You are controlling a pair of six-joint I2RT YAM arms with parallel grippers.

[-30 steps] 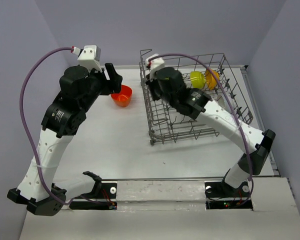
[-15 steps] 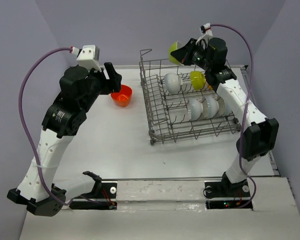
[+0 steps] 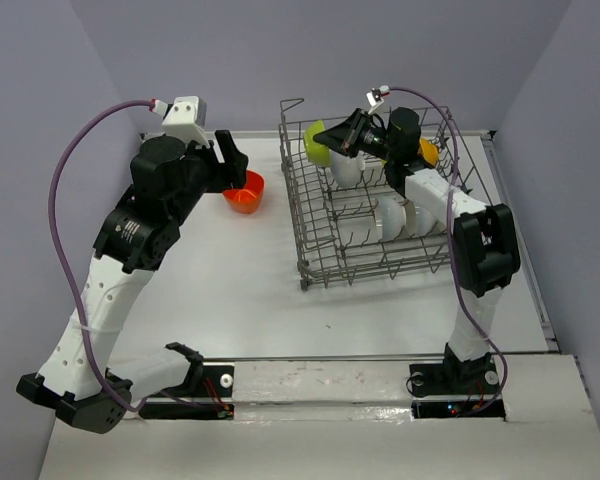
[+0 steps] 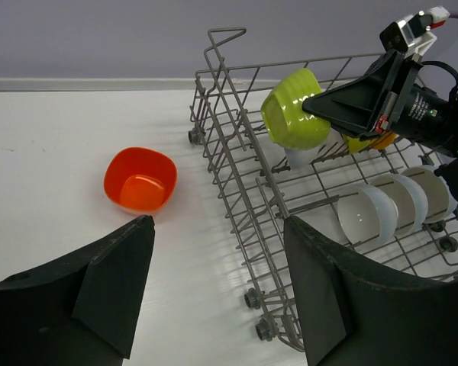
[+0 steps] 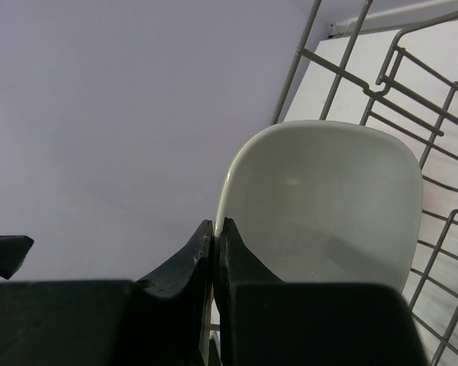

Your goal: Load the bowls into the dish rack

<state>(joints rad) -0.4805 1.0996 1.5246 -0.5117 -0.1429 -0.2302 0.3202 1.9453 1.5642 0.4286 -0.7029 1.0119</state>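
Right gripper: jaws nearly together, pinching rim of lime green bowl; wrist view shows bowl wall clamped btwn the two pads. Bowl held tilted on edge over far-left part of dish rack, approx level w/ its top wire. Inside rack: row of white bowls standing on edge toward right side, one more white bowl just below the held one, orange-yellow bowl at far side, partly hidden by arm. Left gripper: fingers spread wide, holding nothing, over table left of rack. Red-orange bowl upright on table, near rack's far-left corner; left gripper high above it, not touching
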